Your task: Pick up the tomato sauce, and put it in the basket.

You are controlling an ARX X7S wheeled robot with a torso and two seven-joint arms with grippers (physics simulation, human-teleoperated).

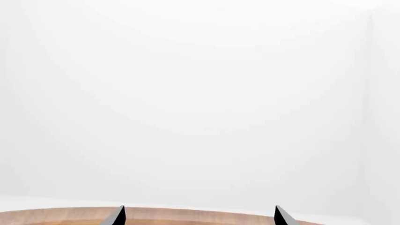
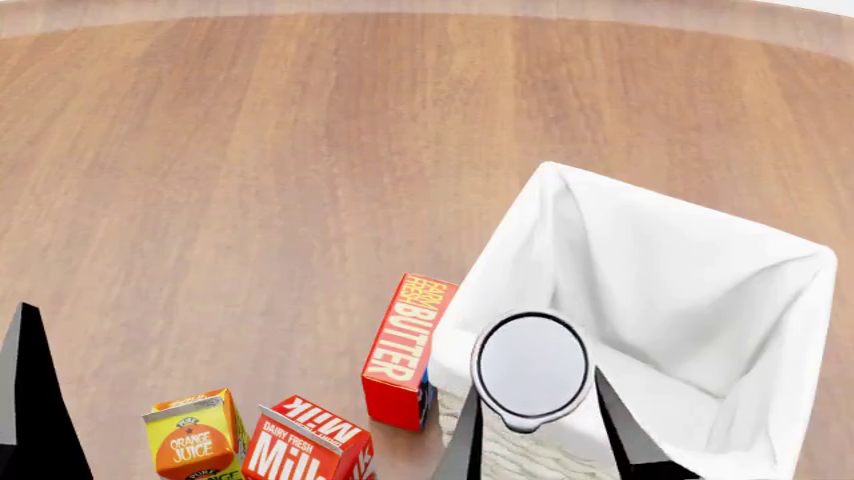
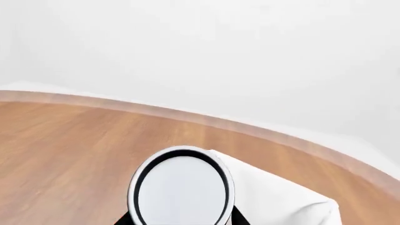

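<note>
The tomato sauce (image 2: 531,366) shows only its round silver top. It is held up over the near left corner of the basket (image 2: 694,215), whose white cloth liner is folded over the rim. My right gripper (image 2: 534,400) is shut on the can, one dark finger on each side. The right wrist view shows the same can top (image 3: 181,187) between the fingers of the right gripper (image 3: 181,220), with the basket liner (image 3: 275,197) just beyond. My left gripper (image 1: 200,216) is open with nothing between its fingers, and one finger (image 2: 30,400) shows at the head view's lower left.
A red butter carton (image 2: 404,350) stands against the basket's left side. A milk carton (image 2: 314,440) and an orange juice carton (image 2: 194,435) stand near the front. The wooden table (image 2: 267,150) stretches away behind them to a curved far edge.
</note>
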